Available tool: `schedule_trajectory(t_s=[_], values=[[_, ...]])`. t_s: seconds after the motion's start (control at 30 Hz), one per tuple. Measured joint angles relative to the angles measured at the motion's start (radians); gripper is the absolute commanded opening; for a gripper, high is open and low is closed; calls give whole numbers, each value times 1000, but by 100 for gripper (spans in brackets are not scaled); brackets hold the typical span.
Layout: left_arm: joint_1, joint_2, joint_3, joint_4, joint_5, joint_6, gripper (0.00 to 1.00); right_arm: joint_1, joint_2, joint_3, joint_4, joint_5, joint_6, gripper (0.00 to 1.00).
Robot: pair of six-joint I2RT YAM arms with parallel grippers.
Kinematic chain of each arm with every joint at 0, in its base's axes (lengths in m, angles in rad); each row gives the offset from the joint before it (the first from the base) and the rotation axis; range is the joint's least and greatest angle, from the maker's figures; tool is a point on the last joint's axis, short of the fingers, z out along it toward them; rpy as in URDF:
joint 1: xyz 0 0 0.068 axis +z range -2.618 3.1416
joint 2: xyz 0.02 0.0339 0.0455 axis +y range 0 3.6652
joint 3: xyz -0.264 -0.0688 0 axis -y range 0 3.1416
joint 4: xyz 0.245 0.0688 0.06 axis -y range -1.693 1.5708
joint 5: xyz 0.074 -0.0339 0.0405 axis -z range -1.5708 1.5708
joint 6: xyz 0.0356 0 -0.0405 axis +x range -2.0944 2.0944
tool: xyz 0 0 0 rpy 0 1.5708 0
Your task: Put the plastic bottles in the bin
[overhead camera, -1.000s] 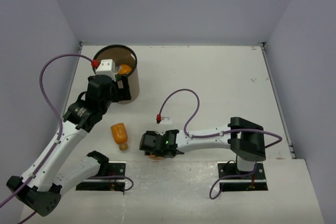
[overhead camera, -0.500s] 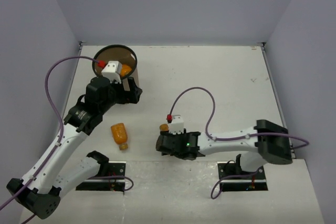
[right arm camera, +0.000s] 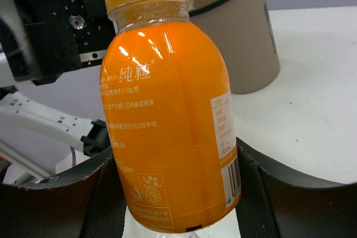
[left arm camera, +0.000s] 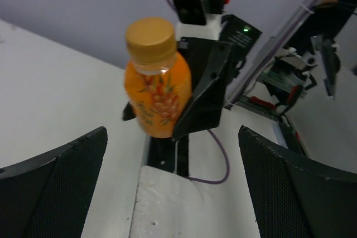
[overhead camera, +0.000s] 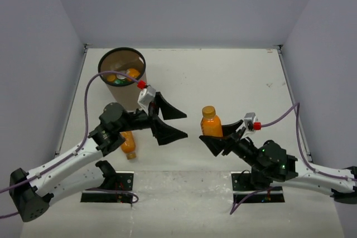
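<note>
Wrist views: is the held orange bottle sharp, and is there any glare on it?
Left wrist: the orange bottle looks slightly soft, and that arm's own fingers sit dark in the bottom corners. Right wrist: it is crisp, label print legible, with small white highlights near the shoulder.

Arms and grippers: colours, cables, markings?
Left arm and right arm: white links, black joints. Each has a looping purple cable running to a red plug at a white wrist camera. Left gripper and right gripper: black wedge fingers, mesh-textured pads. Green LED on the right wrist.
</note>
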State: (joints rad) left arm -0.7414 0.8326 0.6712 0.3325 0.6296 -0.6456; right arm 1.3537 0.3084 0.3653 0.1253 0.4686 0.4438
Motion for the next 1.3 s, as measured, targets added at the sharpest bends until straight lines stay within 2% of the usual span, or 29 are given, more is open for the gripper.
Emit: schedule_trajectory(t_s=[0.07, 0.17, 0.33, 0.4, 0.43, 0.47, 0.53, 0.57, 0.63, 0.67, 0.7, 0.77, 0.83, 0.9, 1.0, 1.07, 1.17, 1.3], values=[[-100, 42, 19, 72, 4, 3, 100, 0, -16, 1, 15, -39, -38, 9], [-164, 133, 82, 142, -16, 6, 100, 0, 2, 9, 10, -93, -74, 9], [-193, 233, 130, 183, -87, 7, 85, 0, 51, 27, -5, -125, -103, 10], [-197, 248, 130, 181, -116, 10, 73, 0, 51, 27, -5, -129, -109, 10], [-197, 253, 130, 182, -125, 11, 63, 0, 50, 27, -5, -133, -112, 10], [-197, 258, 132, 181, -130, 9, 43, 0, 50, 27, -5, -141, -113, 11], [-197, 267, 138, 188, -127, 10, 22, -2, 53, 27, -10, -139, -114, 11], [-200, 269, 143, 188, -124, 5, 2, -4, 56, 27, -10, -138, -116, 11], [-204, 277, 150, 190, -119, 8, 0, -4, 58, 27, -5, -141, -119, 16], [-204, 283, 156, 190, -116, 7, 0, -5, 58, 28, -4, -139, -119, 29], [-203, 290, 161, 190, -114, 7, 0, -6, 59, 29, -5, -137, -118, 97], [-204, 298, 177, 171, -121, 13, 0, -5, 62, 30, -8, -111, -103, 99], [-204, 298, 208, 102, -180, 34, 0, -2, 69, 32, -37, -16, -67, 99], [-207, 298, 293, -61, -344, 68, 0, -2, 72, 44, -127, 124, 30, 99], [-172, 315, 509, -368, -707, 119, 0, -3, 81, 73, -325, 297, 208, 99], [-109, 344, 653, -500, -901, 151, 0, -3, 82, 88, -433, 358, 300, 99], [33, 388, 818, -612, -1177, 203, 0, -3, 69, 95, -554, 412, 406, 99], [214, 456, 925, -713, -1376, 245, 0, -3, 32, 95, -628, 433, 475, 99]])
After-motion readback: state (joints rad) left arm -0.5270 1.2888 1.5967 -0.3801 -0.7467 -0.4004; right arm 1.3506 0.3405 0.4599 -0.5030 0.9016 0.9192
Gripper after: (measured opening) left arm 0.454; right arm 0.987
